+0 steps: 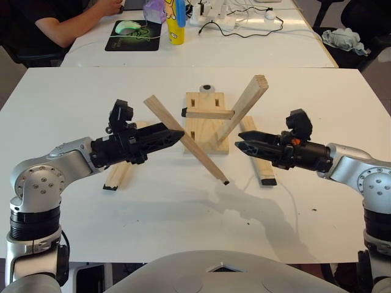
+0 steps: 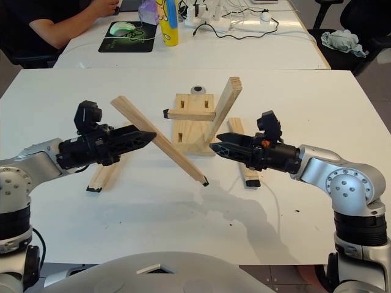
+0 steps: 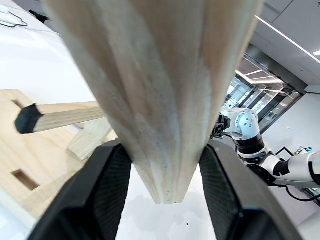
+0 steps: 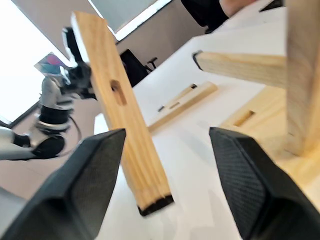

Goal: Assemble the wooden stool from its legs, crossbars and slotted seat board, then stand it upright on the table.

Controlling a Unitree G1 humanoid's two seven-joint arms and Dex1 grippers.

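The slotted seat board (image 1: pixel 198 131) lies flat at the table's centre. One leg (image 1: pixel 247 104) stands tilted in it, with a black-tipped crossbar (image 1: pixel 211 114) jutting from it toward my left. My left gripper (image 1: pixel 178 135) is shut on another leg (image 1: pixel 201 155), held slanting above the table left of the board, black tip low. In the left wrist view its fingers (image 3: pixel 107 190) press both sides of that leg (image 3: pixel 160 100). My right gripper (image 1: pixel 239 144) hovers open just right of the board's near corner; its fingers (image 4: pixel 92 180) are wide apart with nothing between them.
Loose wooden pieces lie flat under my left arm (image 1: pixel 119 174) and under my right gripper (image 1: pixel 259 165). A small round object (image 1: pixel 208 88) sits at the board's far edge. A second table behind carries a yellow bottle (image 1: pixel 176 21), a mouse pad (image 1: pixel 131 33) and cables.
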